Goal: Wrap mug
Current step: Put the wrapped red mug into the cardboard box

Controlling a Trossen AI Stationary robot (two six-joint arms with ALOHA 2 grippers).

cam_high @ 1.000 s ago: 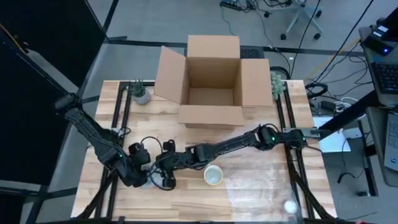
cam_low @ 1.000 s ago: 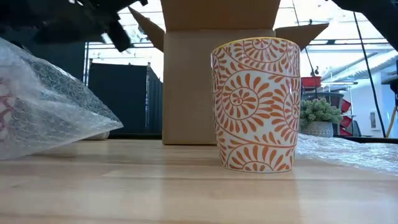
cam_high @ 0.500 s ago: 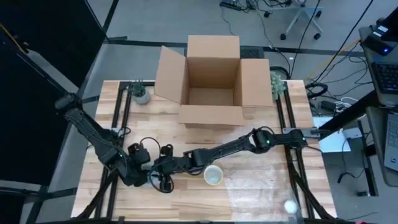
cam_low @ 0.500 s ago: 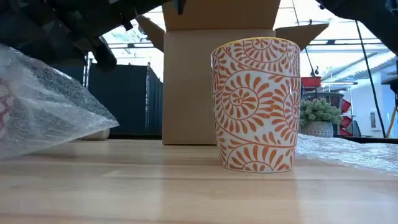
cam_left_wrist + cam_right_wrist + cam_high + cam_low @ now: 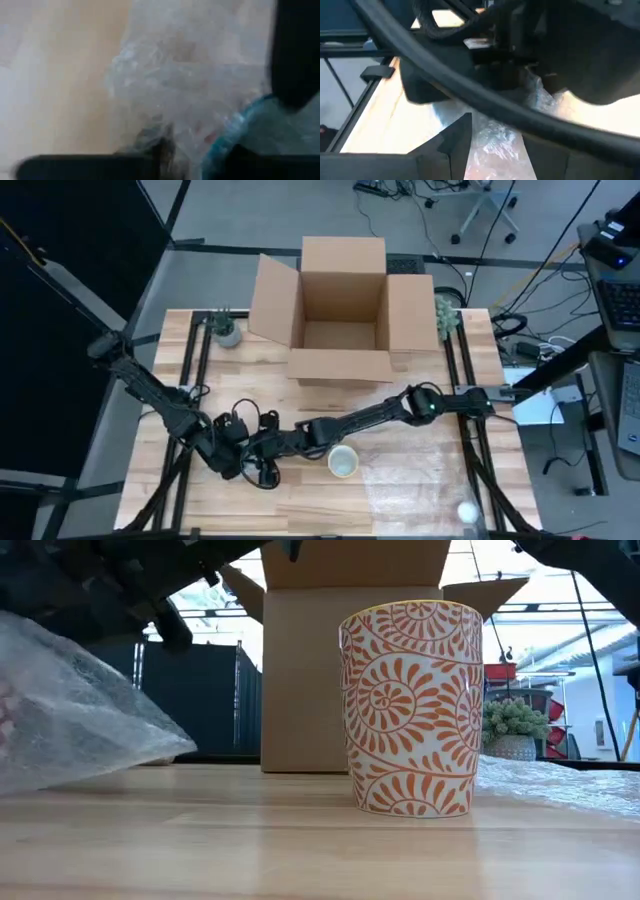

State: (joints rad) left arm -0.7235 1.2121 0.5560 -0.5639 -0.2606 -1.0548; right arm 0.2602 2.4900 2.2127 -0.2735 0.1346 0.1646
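Both grippers crowd over the bubble wrap (image 5: 70, 710) bundle, the left gripper (image 5: 228, 460) just beside the right gripper (image 5: 262, 462); whether either is spread or pinching, I cannot tell. The mug (image 5: 343, 462) stands upright and bare on the table (image 5: 420, 500), near the right gripper's far side. I'd judge the wrap is being gathered around another mug. Only the low view shows the mug's orange pattern, with the cardboard box (image 5: 345, 660) behind it.
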